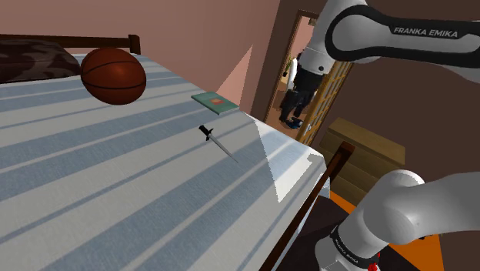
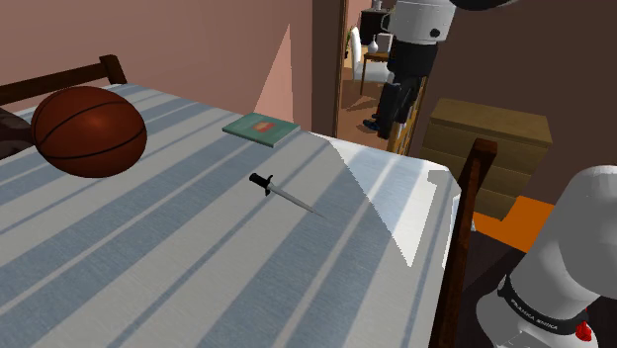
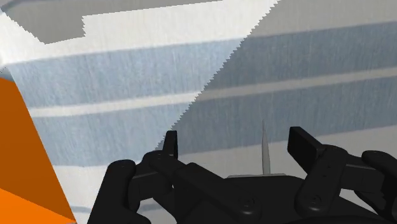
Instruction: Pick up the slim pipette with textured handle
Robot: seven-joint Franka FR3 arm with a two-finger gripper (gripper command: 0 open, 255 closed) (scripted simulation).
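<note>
Slim black-handled pipette (image 1: 215, 139) lies untouched on striped bed (image 1: 92, 177), near green book (image 1: 214, 102) | gripper (image 3: 235, 138) high above, fingers apart, empty | descent, grasp and lift remain.

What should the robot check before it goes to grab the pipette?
1. Fingers open: ok, they stand apart.
2. Fingers empty: ok, nothing is clasped between them.
3. Pipette free to take: ok, it lies flat on the bed, apart from the book and the ball.
4. Fingers down at the pipette: not ok, they hang high up, near the bed's edge.
5. Aim: ok so far, the wrist view has the pipette's thin tip between the fingers.
6. Handle lined up for the grab: cannot tell, the hand covers it in the wrist view.
</note>
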